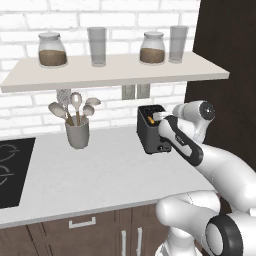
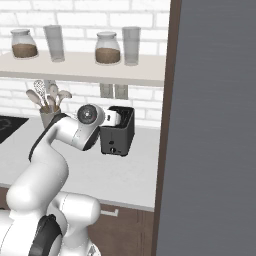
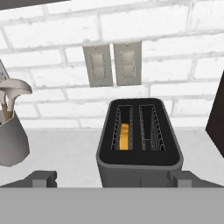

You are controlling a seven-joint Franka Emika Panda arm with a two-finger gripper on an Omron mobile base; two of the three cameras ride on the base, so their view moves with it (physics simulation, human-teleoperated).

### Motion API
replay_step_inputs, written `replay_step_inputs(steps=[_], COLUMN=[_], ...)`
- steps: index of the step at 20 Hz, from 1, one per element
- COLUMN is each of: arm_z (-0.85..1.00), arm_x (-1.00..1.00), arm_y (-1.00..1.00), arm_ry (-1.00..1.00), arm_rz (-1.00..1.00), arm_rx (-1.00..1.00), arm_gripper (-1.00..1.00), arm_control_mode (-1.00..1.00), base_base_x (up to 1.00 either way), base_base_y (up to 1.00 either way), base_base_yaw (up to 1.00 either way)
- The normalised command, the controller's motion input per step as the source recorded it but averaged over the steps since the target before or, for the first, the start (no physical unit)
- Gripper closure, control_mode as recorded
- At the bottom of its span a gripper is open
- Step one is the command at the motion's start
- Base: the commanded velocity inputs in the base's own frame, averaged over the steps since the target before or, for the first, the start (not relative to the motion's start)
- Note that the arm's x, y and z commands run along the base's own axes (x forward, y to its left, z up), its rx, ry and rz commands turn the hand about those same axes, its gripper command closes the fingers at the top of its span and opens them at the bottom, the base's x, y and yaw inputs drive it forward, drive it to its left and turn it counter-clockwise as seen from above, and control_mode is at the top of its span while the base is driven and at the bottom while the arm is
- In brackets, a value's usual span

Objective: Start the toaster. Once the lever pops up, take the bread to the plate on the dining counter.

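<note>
Toaster (image 3: pixel 139 144) is the landmark here, sitting on the white counter (image 1: pixel 100 175) against the brick wall (image 3: pixel 175 52), with the gripper (image 3: pixel 113 178) poised just above and in front of it, jaws spread wide and holding nothing. Bread (image 3: pixel 124 136) sits down inside the left slot as the hand camera sees it, showing only as an orange-tan sliver between the wires; the right slot looks empty. My worry is the approach: with the fingers straddling the toaster's near edge, a descent slightly off line would put a tip on the rim or push the light box back toward the wall rather than onto its lever, which I cannot make out from these angles. Reaching into the narrow slot could also jam a finger against the wire guides. Left of the toaster stands a grey utensil holder (image 1: pixel 77 132) full of spoons, well apart. Two wall switches (image 3: pixel 113 63) sit directly behind it, a shelf (image 1: pixel 115 70) with jars and glasses hangs overhead, limiting any high lift, and a dark tall cabinet (image 2: pixel 215 125) crowds its right side.
</note>
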Motion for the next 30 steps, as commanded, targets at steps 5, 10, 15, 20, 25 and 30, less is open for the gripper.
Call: replay_step_inputs(steps=[5,10,15,20,25,30], arm_z=[0.00,0.00,0.00,0.00,0.00,0.00], arm_x=[0.00,0.00,0.00,0.00,0.00,0.00], arm_y=[0.00,0.00,0.00,0.00,0.00,0.00], arm_ry=[0.00,0.00,0.00,0.00,0.00,0.00], arm_rz=[0.00,0.00,0.00,0.00,0.00,0.00], arm_rx=[0.00,0.00,0.00,0.00,0.00,0.00], arm_gripper=[-1.00,-1.00,-1.00,-1.00,-1.00,-1.00], arm_control_mode=[-1.00,-1.00,-1.00,-1.00,-1.00,-1.00], base_base_x=[0.00,0.00,0.00,0.00,0.00,0.00], base_base_y=[0.00,0.00,0.00,0.00,0.00,0.00], base_base_yaw=[0.00,0.00,0.00,0.00,0.00,0.00])
